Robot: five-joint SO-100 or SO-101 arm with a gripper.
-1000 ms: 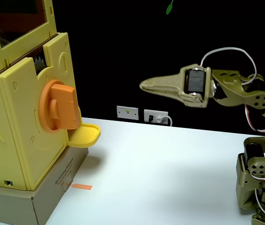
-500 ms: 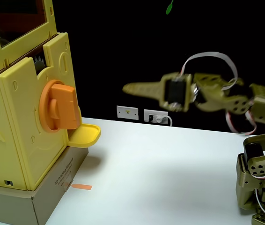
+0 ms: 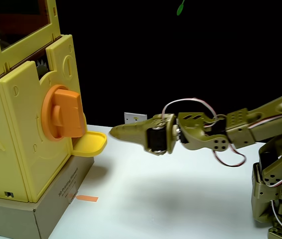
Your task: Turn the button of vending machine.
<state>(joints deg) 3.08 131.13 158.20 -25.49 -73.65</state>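
I have the arm stretched out low over the white table point(image 3: 181, 189), reaching left from its base at the right edge of the fixed view. The gripper point(image 3: 114, 132) points its tips toward the machine point(image 3: 21, 149), which stands at the left on a cardboard base point(image 3: 26, 216). That base lifts the machine, so the knob point(image 3: 63, 118) sits well above the table, on the side panel that faces right toward my arm. I judge that is why the arm comes in sideways, not from above: the knob's bar has to be met head-on.

The fingers look pressed together into one narrow point, with no gap I can make out, and they carry nothing. From this angle I cannot be certain they are fully shut.

The knob is left of the gripper and a little higher, with clear space between them. Its thick bar stands close to upright across the orange disc. Just below it the small yellow tray point(image 3: 88, 144) juts out to the right, and the gripper tips are level with that tray, near its rim but apart from it.

To turn the knob I expect I must raise the tips, open them, and close in on the bar. The tray could snag me if I go in this low.
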